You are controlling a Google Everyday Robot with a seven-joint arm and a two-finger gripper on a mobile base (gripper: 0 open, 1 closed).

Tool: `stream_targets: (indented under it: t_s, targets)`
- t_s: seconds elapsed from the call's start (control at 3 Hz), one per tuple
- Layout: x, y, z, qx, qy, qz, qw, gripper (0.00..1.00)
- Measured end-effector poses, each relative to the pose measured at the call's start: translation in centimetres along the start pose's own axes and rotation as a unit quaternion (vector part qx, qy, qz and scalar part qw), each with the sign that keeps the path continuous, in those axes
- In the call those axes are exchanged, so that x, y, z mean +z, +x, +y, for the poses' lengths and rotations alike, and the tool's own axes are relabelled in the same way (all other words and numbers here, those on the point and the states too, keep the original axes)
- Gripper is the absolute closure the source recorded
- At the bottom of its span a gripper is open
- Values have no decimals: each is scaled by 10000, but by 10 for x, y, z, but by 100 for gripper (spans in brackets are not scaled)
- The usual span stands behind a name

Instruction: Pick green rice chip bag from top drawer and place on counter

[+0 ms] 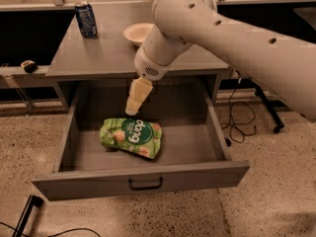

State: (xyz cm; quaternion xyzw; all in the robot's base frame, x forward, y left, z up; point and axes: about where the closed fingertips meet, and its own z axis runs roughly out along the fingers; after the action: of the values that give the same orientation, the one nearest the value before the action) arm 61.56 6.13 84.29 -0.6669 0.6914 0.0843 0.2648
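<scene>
Grey drawer (197,174) is pulled wide open under the counter (98,53), and the bag (132,137) is lying flat inside it. It's roughly mid-floor, a bit toward the left and front. The bag is light green and crinkly. Its dark green round label faces up, with white "dang" lettering that reads sideways from this view, plus some pale chips pictured on it.

Gripper (132,110) hangs tip-down over the drawer, just above and behind the bag's far edge. It's close to the bag but clearly apart, not touching. It's a pale cream colour and from this angle it reads as one tapered piece, so honestly I can't tell whether it's open or closed. The big white arm (222,38) comes in from the upper right and crosses over the right half of the counter.

On the counter there's a blue can (86,19) standing upright near the back left corner. A pale bowl (138,32) sits further right near the back, partly hidden by the arm. The two are well apart.

Drawer front has a small black handle (145,184) at its centre. Speckled floor (266,201) all around, with dark cables (242,122) looped on it to the right of the cabinet.
</scene>
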Motion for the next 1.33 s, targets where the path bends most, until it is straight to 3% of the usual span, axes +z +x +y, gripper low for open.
stream_targets:
  t_s: [0.67, 1.33]
  targets:
    - [71, 28, 7, 257, -298, -46, 9992, 0]
    - [142, 46, 13, 176, -683, -83, 9975, 0]
